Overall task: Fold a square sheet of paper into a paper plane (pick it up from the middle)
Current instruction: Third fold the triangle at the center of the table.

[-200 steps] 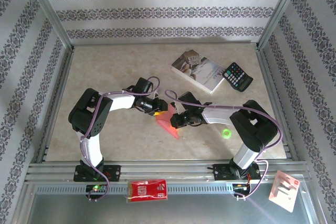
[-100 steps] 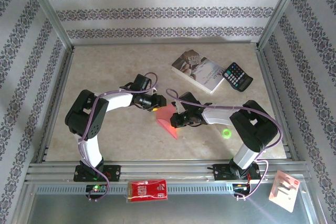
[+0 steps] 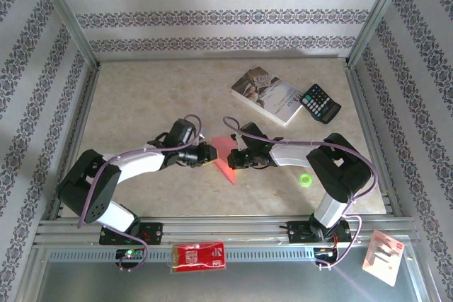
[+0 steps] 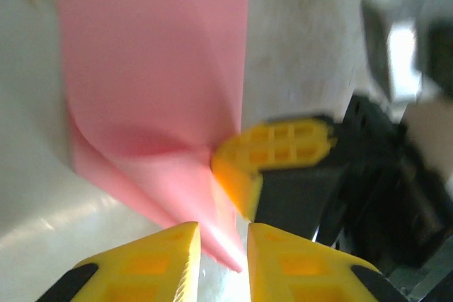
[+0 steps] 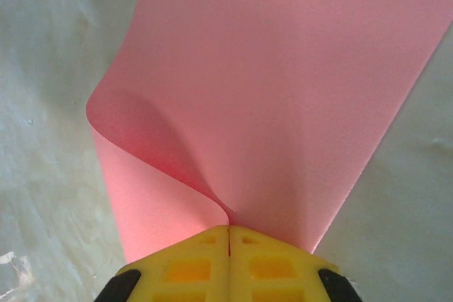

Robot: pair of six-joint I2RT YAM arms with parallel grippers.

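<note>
Overhead view: pink sheet of paper (image 3: pixel 224 148) sits near the middle of the bench (image 3: pixel 141 104), a little toward 6 o'clock, partly folded and tapering to a point at its 6 o'clock end. Left gripper (image 3: pixel 211 154) is at the sheet's 9 o'clock edge and right gripper (image 3: pixel 233 161) at its 3 o'clock edge, so the two face each other across the paper. Right wrist view: the yellow fingers (image 5: pixel 191 266) are pressed fully together on the near edge of the sheet. The paper curls up into a soft loop just to the 10 o'clock side of the pinch. Left wrist view: the yellow fingers stand a narrow gap apart with the sheet's pointed corner lying between them. Pale bench shows in the gap on either side of the point, so no firm grip is seen, and the right gripper's yellow tip meets the paper just beyond, at 1 o'clock. A book (image 3: pixel 267 95) lies at 1 o'clock on the bench, with a calculator (image 3: pixel 320 102) just beside it at 2 o'clock.
</note>
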